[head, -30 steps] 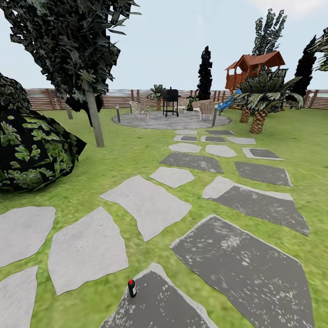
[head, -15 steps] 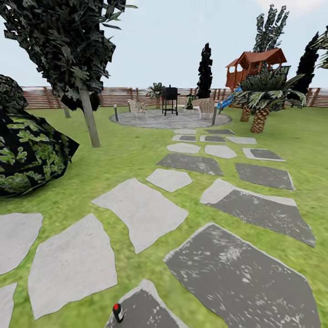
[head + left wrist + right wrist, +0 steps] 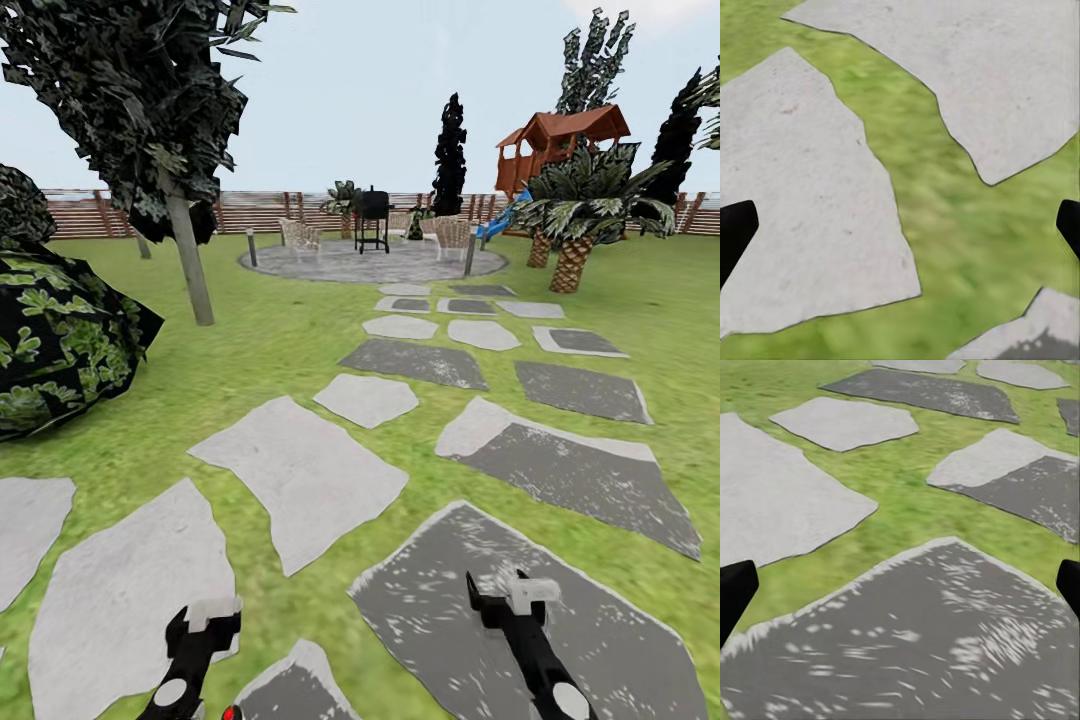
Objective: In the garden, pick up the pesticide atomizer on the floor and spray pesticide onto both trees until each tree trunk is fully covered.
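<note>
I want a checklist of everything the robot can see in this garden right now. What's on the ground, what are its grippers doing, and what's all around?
Surface: green lawn crossed by pale and dark stepping stones.
Job's things: small black item with a red top at the head view's bottom edge, cut off; possibly the atomizer, cannot tell. Bare-trunked tree ahead on the left.
Clutter: big leafy bush on the left.
Grippers: left gripper and right gripper both open, empty, above the stones.
Cables: nothing seen.
Surroundings: round patio with a black grill and chairs, playhouse with a slide, palm, slat fence.
</note>
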